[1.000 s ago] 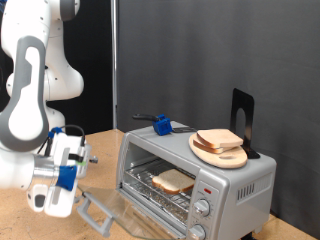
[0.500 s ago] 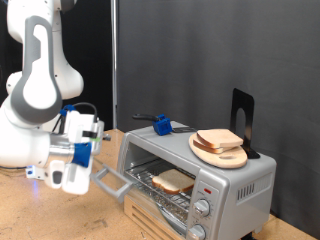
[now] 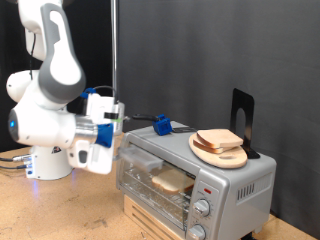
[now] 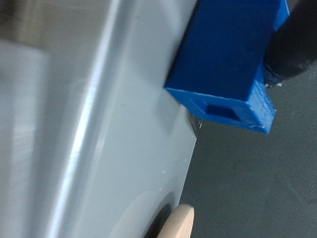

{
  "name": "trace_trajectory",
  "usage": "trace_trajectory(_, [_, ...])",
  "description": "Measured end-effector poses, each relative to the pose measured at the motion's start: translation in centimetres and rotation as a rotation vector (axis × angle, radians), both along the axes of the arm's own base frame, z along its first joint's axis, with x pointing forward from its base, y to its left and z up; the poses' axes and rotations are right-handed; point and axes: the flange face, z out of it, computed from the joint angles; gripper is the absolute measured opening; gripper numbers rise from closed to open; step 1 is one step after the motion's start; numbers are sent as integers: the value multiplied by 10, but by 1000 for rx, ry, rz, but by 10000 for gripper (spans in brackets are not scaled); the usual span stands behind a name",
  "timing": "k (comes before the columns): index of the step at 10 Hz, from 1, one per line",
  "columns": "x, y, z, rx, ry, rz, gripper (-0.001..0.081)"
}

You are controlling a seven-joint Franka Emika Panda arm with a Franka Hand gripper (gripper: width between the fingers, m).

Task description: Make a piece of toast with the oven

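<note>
1 white arm [image 3: 45,110] fills the exterior view's left, bent so that its gripper [image 3: 112,140] sits against the left end of the oven [image 3: 235,180], at the height of the door's upper edge. I cannot tell whether the jaws are open or closed. The hand hides them in the exterior view, and the wrist view shows a blue object on the oven's grey roof.

To the right, the door [image 3: 155,175] stands upright or very nearly so. The toast [image 3: 172,181] lies inside on the rack, a pale shape behind the glass. I judge that loading is done and that closing the door is the step in hand. Whether the door is fully shut is not visible from here.

On the oven's roof a small blue object [image 3: 160,125] lies near the back. Further right is a round board [image 3: 235,157] carrying 2 stacked slices [image 3: 218,139], with a black stand [image 3: 241,115] behind it.

On the oven's right front panel, a red light [image 3: 206,189] sits above 2 knobs [image 3: 203,208], well apart from the gripper. Nothing touches them, so the heating part of the task looks not yet started. The door needs to sit flush before that step counts for anything.
</note>
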Motion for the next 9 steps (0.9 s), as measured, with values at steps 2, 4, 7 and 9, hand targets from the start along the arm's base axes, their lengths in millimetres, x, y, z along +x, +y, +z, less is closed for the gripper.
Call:
trace_trajectory(2, [-3, 12, 6, -14, 17, 0, 806])
trace_trajectory(4, [-9, 7, 8, -16, 50, -11, 806])
trace_trajectory(7, [-24, -31, 8, -43, 89, -50, 806])
trace_trajectory(9, [-33, -57, 8, -60, 99, -80, 806])
